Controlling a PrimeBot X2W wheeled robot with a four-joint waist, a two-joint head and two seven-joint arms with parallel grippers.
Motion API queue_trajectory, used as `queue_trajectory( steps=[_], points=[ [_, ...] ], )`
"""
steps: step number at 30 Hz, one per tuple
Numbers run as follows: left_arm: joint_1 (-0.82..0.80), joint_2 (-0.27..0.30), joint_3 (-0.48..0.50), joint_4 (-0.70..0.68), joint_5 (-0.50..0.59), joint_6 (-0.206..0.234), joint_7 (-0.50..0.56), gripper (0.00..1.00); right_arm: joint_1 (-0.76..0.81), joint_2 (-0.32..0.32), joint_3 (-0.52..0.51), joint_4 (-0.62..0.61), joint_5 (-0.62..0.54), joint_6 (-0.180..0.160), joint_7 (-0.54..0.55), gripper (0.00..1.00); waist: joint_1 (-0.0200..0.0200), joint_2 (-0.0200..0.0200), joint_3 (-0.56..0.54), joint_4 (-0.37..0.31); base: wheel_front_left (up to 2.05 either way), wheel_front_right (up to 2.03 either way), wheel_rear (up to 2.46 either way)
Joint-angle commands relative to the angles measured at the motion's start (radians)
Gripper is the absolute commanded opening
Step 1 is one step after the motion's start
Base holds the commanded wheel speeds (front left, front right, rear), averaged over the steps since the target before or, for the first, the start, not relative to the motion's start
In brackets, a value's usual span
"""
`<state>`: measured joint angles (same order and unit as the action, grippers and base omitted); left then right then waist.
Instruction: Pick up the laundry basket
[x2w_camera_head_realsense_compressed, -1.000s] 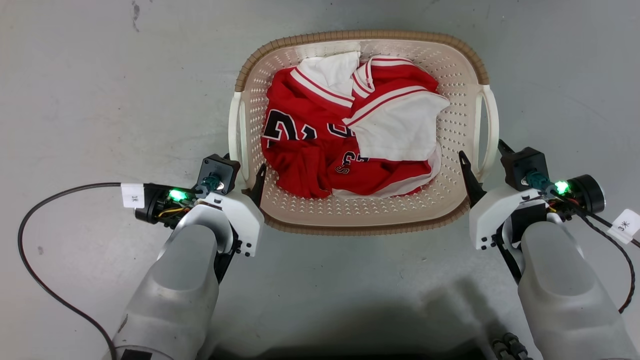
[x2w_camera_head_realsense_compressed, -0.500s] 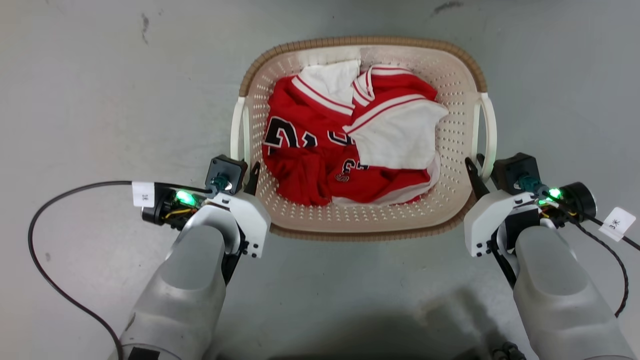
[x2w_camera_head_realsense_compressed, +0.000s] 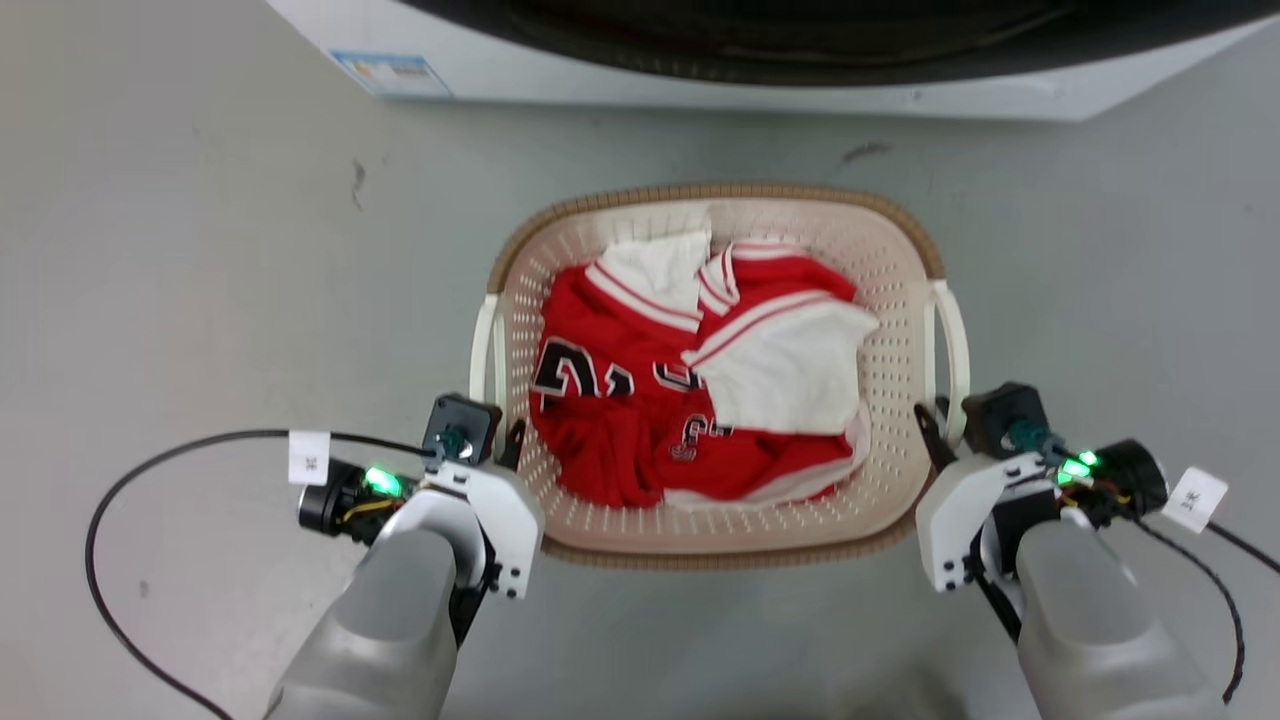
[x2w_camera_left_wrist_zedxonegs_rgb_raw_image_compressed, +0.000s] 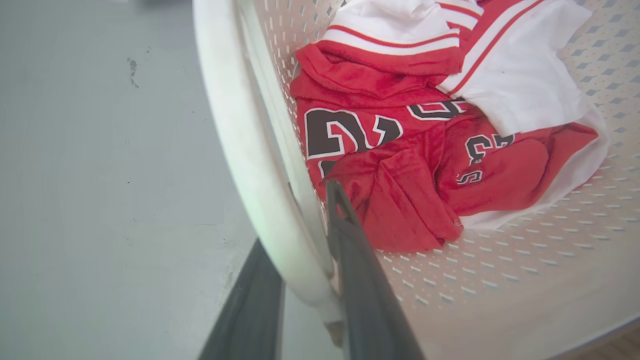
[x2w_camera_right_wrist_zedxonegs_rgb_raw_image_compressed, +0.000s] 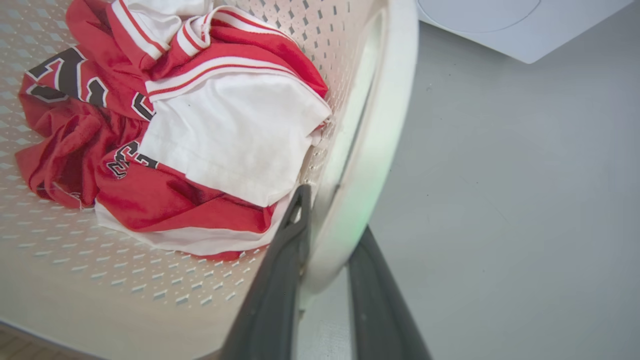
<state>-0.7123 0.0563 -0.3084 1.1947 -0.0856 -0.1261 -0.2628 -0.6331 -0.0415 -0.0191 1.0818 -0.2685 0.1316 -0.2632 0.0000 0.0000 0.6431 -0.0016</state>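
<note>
two grippers clamp a laundry basket by its handles

we see the laundry basket (x2w_camera_head_realsense_compressed: 715, 190), cream with a brown rim, squarely between the two arms and just short of a white washing machine (x2w_camera_head_realsense_compressed: 700, 85). grey floor (x2w_camera_head_realsense_compressed: 200, 250) lies all around it, and we cannot tell whether its base touches that floor. a crumpled red and white jersey (x2w_camera_head_realsense_compressed: 690, 390) with black numerals lies inside it.

the left gripper (x2w_camera_head_realsense_compressed: 497, 440) is clenched on the near end of the left handle (x2w_camera_left_wrist_zedxonegs_rgb_raw_image_compressed: 240, 125), with one dark finger inside against the perforated wall and the other outside the white loop. the right gripper (x2w_camera_head_realsense_compressed: 942, 425) grasps the right handle (x2w_camera_right_wrist_zedxonegs_rgb_raw_image_compressed: 385, 125) the same way, the loop pinched between its two fingers. green lights glow on both wrists. a black cable (x2w_camera_head_realsense_compressed: 150, 460) curls over the floor from the left arm.
</note>
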Motion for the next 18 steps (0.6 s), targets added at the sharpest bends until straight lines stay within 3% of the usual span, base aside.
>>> queue_trajectory(
  steps=[1, 18],
  points=[
    [0.011, 0.012, -0.005, 0.004, 0.001, -0.005, -0.003, 0.00, 0.010, -0.016, 0.003, 0.004, -0.006, -0.002, -0.002, 0.00, 0.0000, 0.0000, -0.046, 0.003, 0.00, 0.00, 0.00],
    [0.104, 0.000, -0.083, 0.079, -0.072, -0.005, 0.011, 0.00, 0.091, -0.015, 0.069, 0.118, 0.015, -0.001, -0.002, 0.00, 0.0000, 0.0000, -0.304, 0.014, 0.00, 0.00, 0.00]
  ],
)
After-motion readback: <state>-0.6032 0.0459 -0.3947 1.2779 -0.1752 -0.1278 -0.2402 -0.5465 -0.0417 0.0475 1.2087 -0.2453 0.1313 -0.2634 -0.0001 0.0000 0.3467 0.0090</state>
